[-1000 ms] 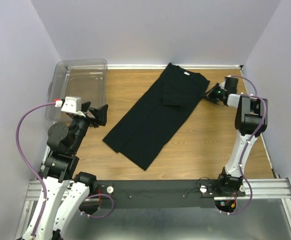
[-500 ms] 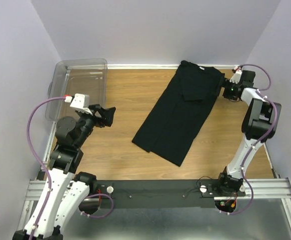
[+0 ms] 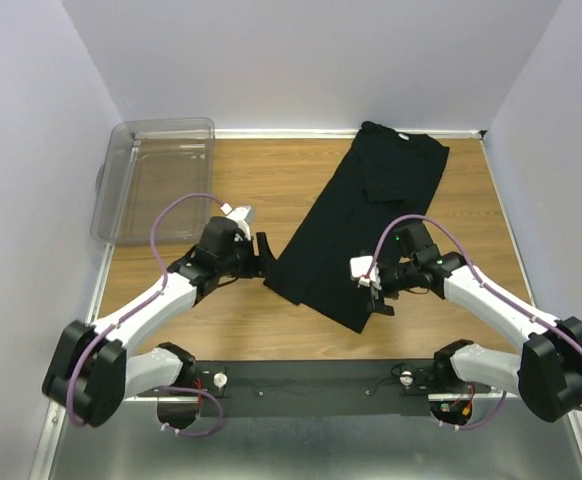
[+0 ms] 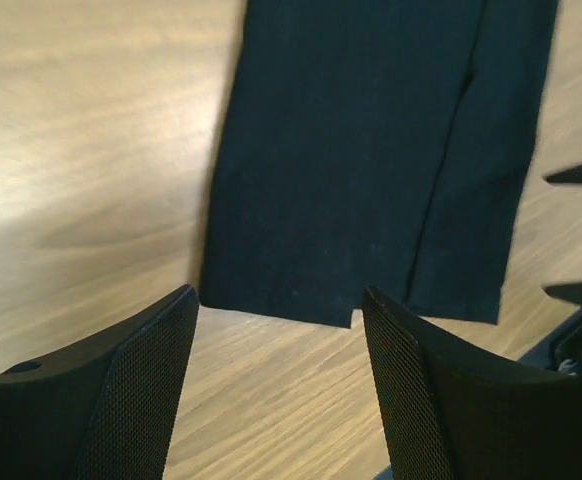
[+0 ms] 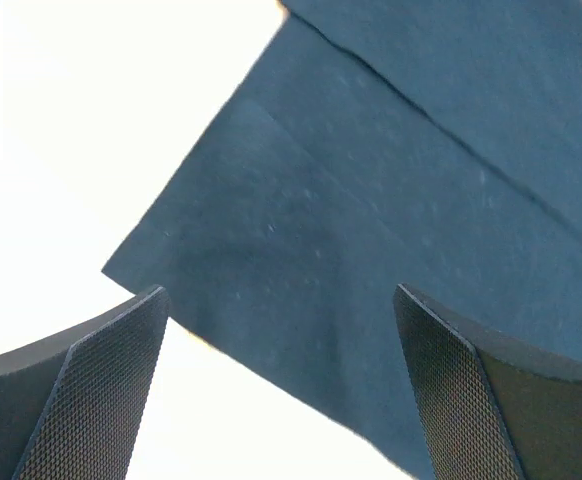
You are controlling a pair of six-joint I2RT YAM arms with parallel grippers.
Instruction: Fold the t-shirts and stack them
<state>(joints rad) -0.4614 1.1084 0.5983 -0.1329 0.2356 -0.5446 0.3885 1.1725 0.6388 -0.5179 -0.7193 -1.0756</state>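
Left end effector [image 4: 276, 300]: apart, beside t-shirt [image 4: 371, 160].
Right end effector [image 5: 281, 300]: apart, above hem [image 5: 251, 340].
Overhead only: you see neck tag [image 3: 402, 135].

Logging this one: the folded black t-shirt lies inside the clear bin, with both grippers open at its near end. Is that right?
Not quite. The t-shirt is not in the clear bin. It lies on the wooden table to the bin's right, as the top external view shows. The rest holds: the left gripper and the right gripper are both open at its near end.
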